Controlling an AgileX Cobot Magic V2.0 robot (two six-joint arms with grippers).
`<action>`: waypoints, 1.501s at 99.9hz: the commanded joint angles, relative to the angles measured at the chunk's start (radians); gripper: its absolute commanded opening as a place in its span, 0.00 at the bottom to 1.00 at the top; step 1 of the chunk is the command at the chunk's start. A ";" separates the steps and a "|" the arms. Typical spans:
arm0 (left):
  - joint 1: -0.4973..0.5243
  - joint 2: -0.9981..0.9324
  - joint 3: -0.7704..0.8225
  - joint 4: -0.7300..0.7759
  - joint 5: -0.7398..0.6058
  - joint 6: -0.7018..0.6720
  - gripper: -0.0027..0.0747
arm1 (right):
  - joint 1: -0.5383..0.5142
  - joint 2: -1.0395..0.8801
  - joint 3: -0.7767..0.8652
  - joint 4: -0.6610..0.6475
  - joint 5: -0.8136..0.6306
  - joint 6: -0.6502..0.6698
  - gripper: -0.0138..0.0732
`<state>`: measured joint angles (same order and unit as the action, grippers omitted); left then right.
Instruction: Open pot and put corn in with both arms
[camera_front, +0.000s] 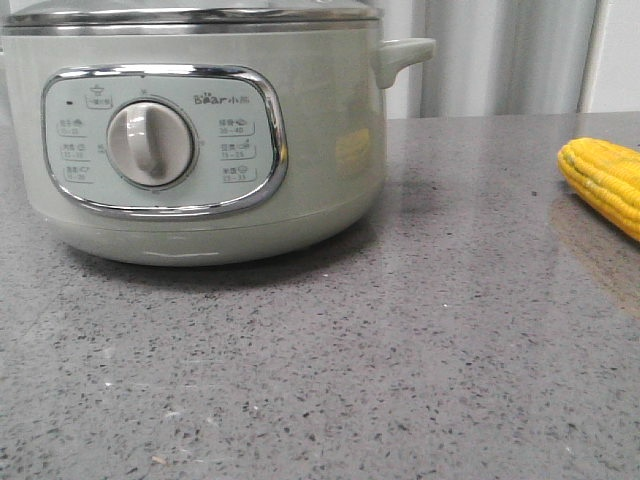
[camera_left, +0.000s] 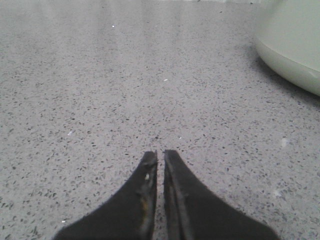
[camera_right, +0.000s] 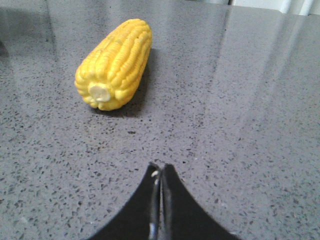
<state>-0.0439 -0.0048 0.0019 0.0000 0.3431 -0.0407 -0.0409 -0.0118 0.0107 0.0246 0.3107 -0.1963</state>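
The pale sage-green pot (camera_front: 320, 150) stands at the left of the front view, with its chrome-framed panel, cream dial (camera_front: 150, 143), side handle (camera_front: 405, 55) and steel rim; its lid top is cut off by the frame. Part of its wall shows in the left wrist view (camera_left: 292, 45). The yellow corn (camera_front: 605, 185) lies on the table at the right edge of the front view, and lies whole in the right wrist view (camera_right: 116, 64). My left gripper (camera_left: 160, 152) is shut and empty, low over the table, apart from the pot. My right gripper (camera_right: 161, 166) is shut and empty, short of the corn.
The grey speckled stone table (camera_front: 330, 370) spreads under everything. A pale curtain (camera_front: 500, 55) hangs behind the table's far edge. Neither arm shows in the front view.
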 joint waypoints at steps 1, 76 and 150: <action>0.000 -0.021 0.007 -0.008 -0.024 -0.009 0.01 | 0.000 -0.020 0.020 -0.009 -0.020 0.000 0.07; 0.000 -0.021 0.007 -0.008 -0.024 -0.009 0.01 | 0.000 -0.020 0.020 -0.009 -0.020 0.000 0.07; 0.000 -0.021 0.007 0.061 -0.073 -0.007 0.01 | 0.000 -0.020 0.020 0.203 -0.347 -0.002 0.07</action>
<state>-0.0439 -0.0048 0.0019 0.0444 0.3350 -0.0407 -0.0409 -0.0118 0.0107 0.1506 0.0727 -0.1963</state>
